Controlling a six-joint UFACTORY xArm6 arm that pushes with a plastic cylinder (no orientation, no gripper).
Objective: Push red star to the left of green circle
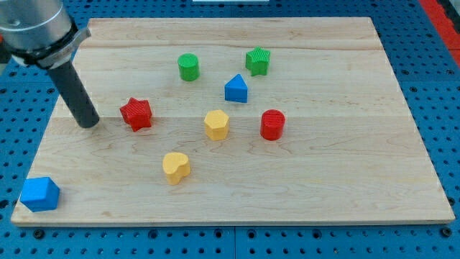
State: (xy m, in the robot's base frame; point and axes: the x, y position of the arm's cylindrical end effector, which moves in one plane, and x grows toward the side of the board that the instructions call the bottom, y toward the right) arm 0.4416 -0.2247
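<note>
My tip [88, 124] sits left of red star [136, 114], green circle [188, 67] beyond.

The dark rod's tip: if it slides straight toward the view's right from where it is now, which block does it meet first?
My tip would most likely meet the red star-shaped block first, just to its right. A small gap separates them now; the star sits slightly higher, so contact may be off-centre.

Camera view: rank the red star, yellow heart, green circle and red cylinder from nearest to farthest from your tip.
From my tip:
1. Red star, just to its right.
2. Yellow heart, lower right.
3. Green circle, upper right.
4. Red cylinder, far right.
</note>
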